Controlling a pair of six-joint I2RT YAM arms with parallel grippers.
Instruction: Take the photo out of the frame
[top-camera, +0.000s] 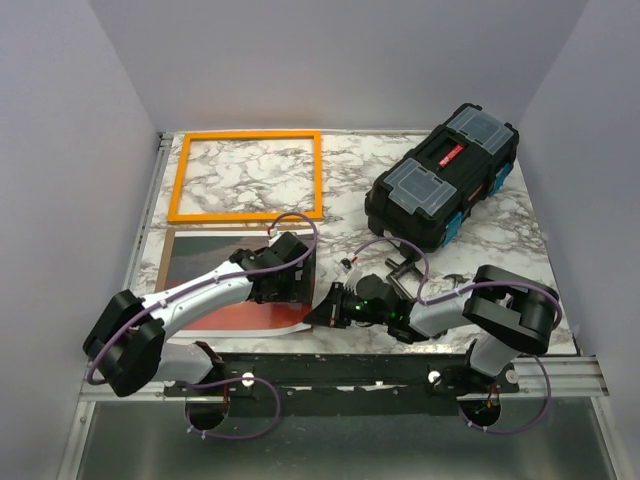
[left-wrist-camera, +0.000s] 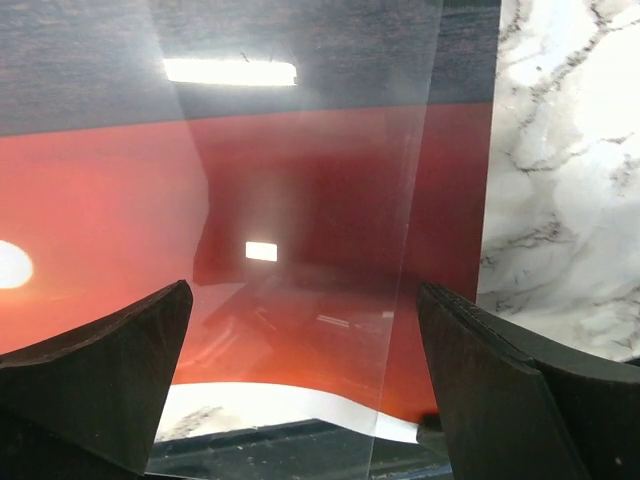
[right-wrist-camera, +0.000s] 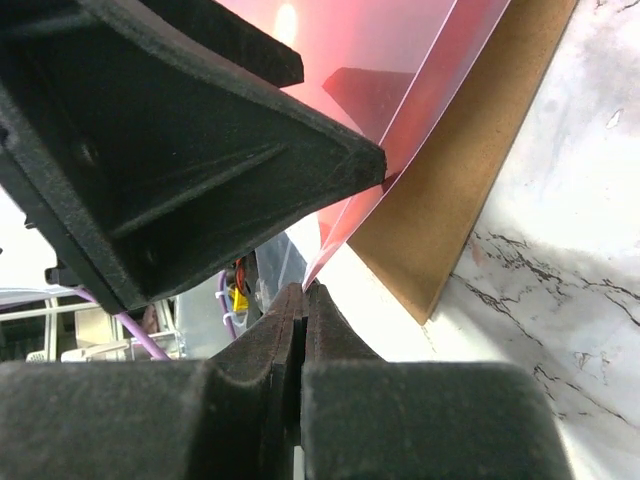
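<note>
From above, the frame (top-camera: 245, 213) lies on the counter (top-camera: 350, 190), marble showing through it, with the photo (top-camera: 200, 265) just beside it. Left wrist view: the left hand (left-wrist-camera: 300, 390) hangs over the photo, its 2 fingers (left-wrist-camera: 100, 370) spread wide. Right wrist view: the right hand (right-wrist-camera: 303, 295) is pressed together, pinching the photo's lifted corner.

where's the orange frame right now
In the top view, the frame lies flat at the far left of the table, marble showing through it. The photo lies just nearer the arms, and the black toolbox sits to its right.
</note>
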